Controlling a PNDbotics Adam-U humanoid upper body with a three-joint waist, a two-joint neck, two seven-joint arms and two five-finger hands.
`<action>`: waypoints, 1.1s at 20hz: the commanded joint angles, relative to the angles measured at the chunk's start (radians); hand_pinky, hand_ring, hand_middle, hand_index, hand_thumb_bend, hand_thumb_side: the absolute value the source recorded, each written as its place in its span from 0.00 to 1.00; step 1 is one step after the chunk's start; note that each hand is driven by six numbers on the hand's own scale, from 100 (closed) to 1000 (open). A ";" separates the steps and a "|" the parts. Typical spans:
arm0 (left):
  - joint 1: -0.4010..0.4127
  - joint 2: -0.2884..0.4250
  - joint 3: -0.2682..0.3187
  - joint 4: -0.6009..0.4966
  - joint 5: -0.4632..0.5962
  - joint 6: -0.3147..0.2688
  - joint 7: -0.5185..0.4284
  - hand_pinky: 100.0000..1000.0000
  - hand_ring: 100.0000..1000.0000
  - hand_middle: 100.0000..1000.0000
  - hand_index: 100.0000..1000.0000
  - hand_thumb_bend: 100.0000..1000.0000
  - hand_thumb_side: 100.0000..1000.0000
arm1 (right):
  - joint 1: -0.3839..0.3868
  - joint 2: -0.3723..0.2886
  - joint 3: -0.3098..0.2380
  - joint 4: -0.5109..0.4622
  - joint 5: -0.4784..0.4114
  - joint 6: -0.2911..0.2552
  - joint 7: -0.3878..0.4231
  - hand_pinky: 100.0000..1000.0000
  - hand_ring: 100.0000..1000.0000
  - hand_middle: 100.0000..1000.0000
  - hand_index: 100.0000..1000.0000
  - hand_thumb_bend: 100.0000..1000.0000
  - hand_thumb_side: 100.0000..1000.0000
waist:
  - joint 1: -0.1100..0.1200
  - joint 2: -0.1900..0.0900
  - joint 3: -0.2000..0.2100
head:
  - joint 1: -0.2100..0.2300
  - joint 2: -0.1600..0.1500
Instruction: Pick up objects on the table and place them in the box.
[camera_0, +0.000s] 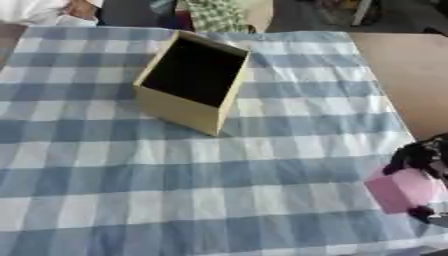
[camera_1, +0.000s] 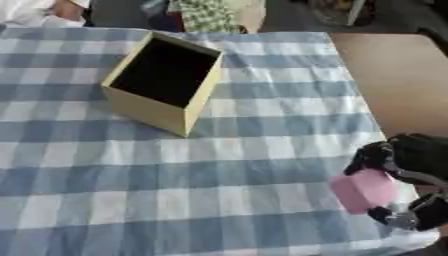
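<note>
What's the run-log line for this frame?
right robot hand: shut on pink block, near right table edge | box: open, far-left of the block | left robot hand: not in view

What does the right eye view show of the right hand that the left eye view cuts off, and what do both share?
Right eye only: most of the right hand, with fingers curled over the pink block's top and the thumb below it.

Left eye only: more checked cloth left of the box; the hand is cropped at the frame edge.

Both: the open, empty-looking box upright on the cloth, bare tabletop beyond, and no left hand.
</note>
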 joint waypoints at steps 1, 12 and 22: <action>-0.009 0.015 0.005 -0.016 0.000 -0.002 -0.004 0.42 0.60 0.54 0.66 0.14 0.85 | -0.025 -0.053 -0.028 -0.015 -0.022 -0.011 -0.025 0.48 0.29 0.26 0.41 0.04 0.12 | 0.001 -0.015 0.002 | 0.000 0.002; -0.008 0.014 0.003 -0.016 0.001 -0.002 -0.005 0.42 0.60 0.54 0.66 0.13 0.85 | -0.143 -0.112 -0.013 -0.015 -0.105 -0.025 0.015 0.47 0.29 0.25 0.40 0.00 0.00 | -0.006 -0.018 0.017 | -0.008 0.010; -0.014 0.011 -0.001 -0.016 0.003 -0.006 -0.010 0.42 0.60 0.54 0.66 0.13 0.85 | -0.288 -0.154 0.038 -0.015 -0.249 0.005 0.096 0.46 0.29 0.25 0.41 0.00 0.00 | -0.012 -0.022 0.045 | -0.027 0.018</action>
